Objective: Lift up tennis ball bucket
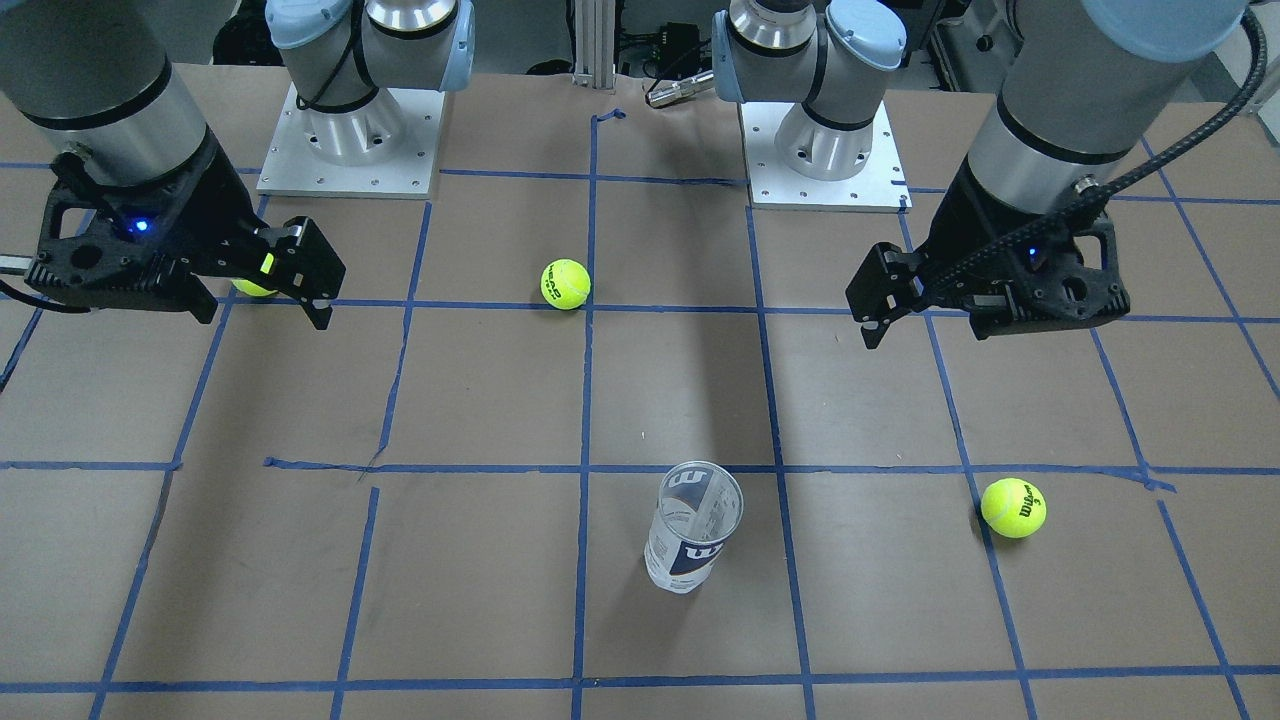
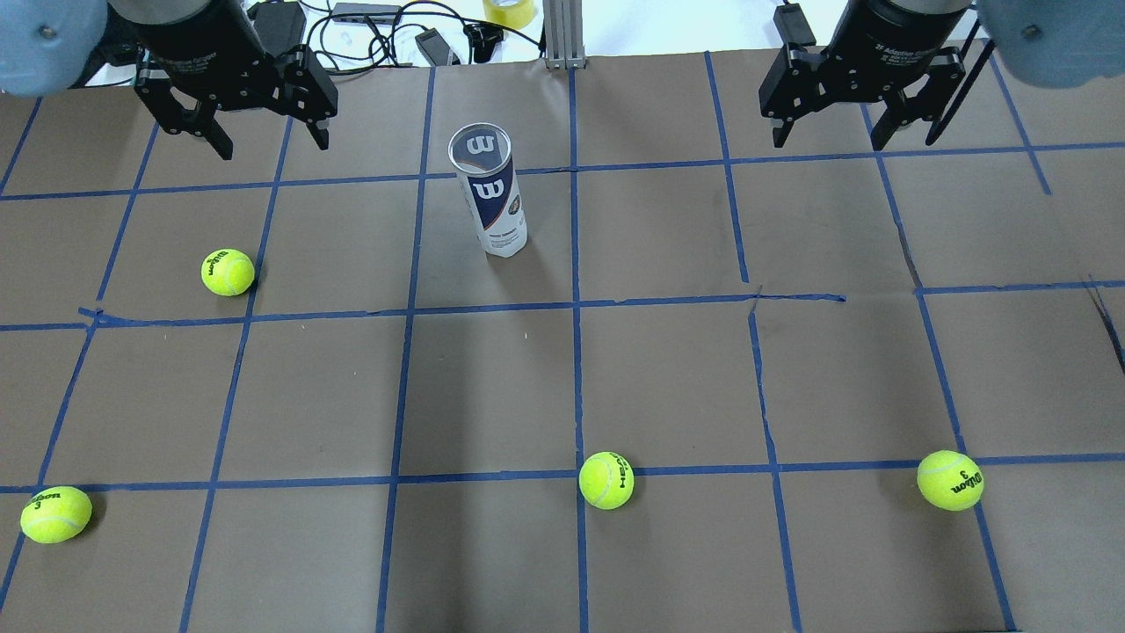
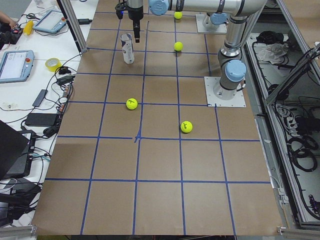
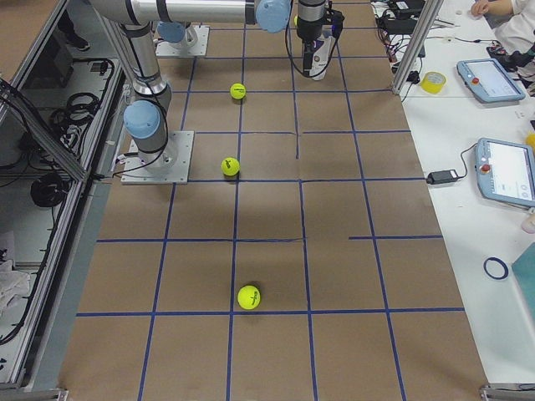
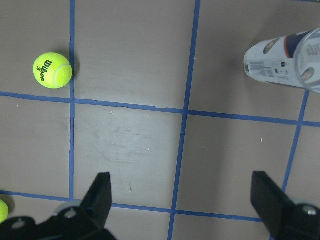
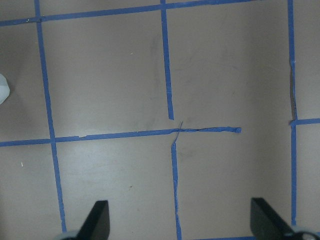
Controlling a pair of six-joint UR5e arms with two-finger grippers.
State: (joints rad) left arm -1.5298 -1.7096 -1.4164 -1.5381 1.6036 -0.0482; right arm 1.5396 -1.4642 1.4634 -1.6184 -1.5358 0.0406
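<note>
The tennis ball bucket (image 2: 490,189) is a clear can with a navy "W" band. It stands upright and empty on the brown table, also in the front view (image 1: 693,525). My left gripper (image 2: 271,143) is open and empty, hovering above the table to the can's left, apart from it. In the left wrist view the can (image 5: 282,62) lies ahead and to the right of the open fingers (image 5: 100,195). My right gripper (image 2: 828,139) is open and empty, far to the can's right. The right wrist view shows only a white sliver of the can (image 6: 2,87).
Several yellow-green tennis balls lie loose on the table: one near the left gripper (image 2: 228,272), one at the middle front (image 2: 606,480), one at each front corner (image 2: 55,513) (image 2: 950,480). Blue tape lines grid the table. Cables and tape rolls lie beyond the far edge.
</note>
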